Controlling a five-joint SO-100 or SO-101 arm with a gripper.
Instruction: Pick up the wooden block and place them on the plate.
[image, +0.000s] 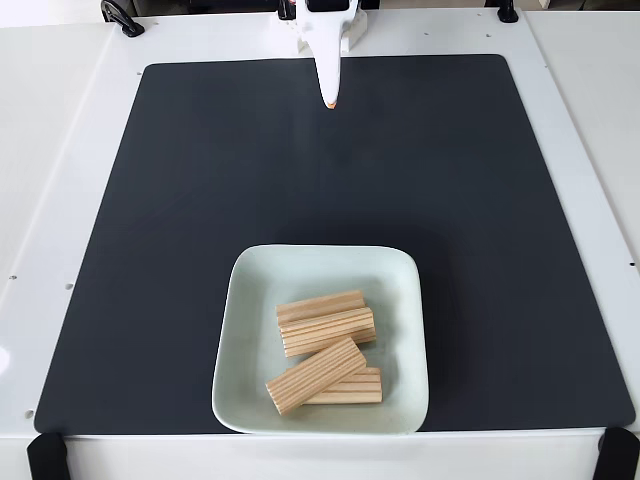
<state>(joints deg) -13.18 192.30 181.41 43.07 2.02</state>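
In the fixed view a black mat (200, 200) covers most of a white table (60, 150), reaching from about 9 o'clock across to 3 o'clock. A black clamp (120, 18) sits at the 11 o'clock corner of the table, and two more black fittings show at the 7 o'clock (45, 455) and 5 o'clock (618, 452) corners.

At 12 o'clock the white gripper (331, 100) points down the picture over the top edge of the mat, its fingers drawn together into one narrow tip with a small orange-red spot at the end. No gap shows between them and nothing is held there. It stands well apart from the dish.

Toward 6 o'clock, on the mat, lies the pale mint-green square plate (250, 400) with rounded corners and a shallow raised rim. All four grooved wooden blocks lie inside it. Taking them from the left: the front block (314, 375) lies slanted, its low end toward 7 o'clock, resting partly over the block at the near rim (360, 392), which lies level across the plate. Above them, the third block (328, 331) lies nearly level with its grooves facing up, and the fourth block (320, 304) lies just behind it, touching it along the long side, toward 12 o'clock of the plate.
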